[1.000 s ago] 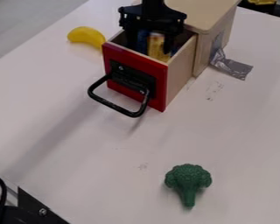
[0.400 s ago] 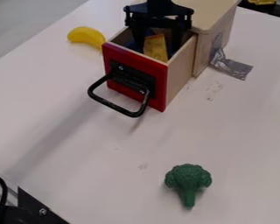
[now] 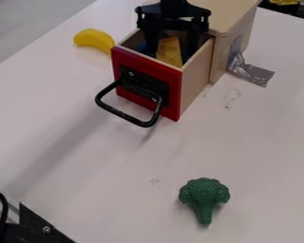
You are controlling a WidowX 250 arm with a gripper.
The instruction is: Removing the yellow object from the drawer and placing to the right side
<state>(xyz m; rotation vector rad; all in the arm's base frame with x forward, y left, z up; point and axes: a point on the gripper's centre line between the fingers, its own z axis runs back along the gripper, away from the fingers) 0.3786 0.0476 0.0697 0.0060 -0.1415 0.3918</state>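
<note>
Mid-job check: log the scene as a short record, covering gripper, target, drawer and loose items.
gripper: open, lowered into the drawer
target: yellow object, inside the drawer
drawer: pulled out, red front, black handle
banana: on the table, left of the drawer in view
broccoli: on the table, nearer the camera

You have a block (image 3: 169,53) in the drawer (image 3: 142,65), a banana (image 3: 93,39) to its left, broccoli (image 3: 204,193) before it, rightward.
</note>
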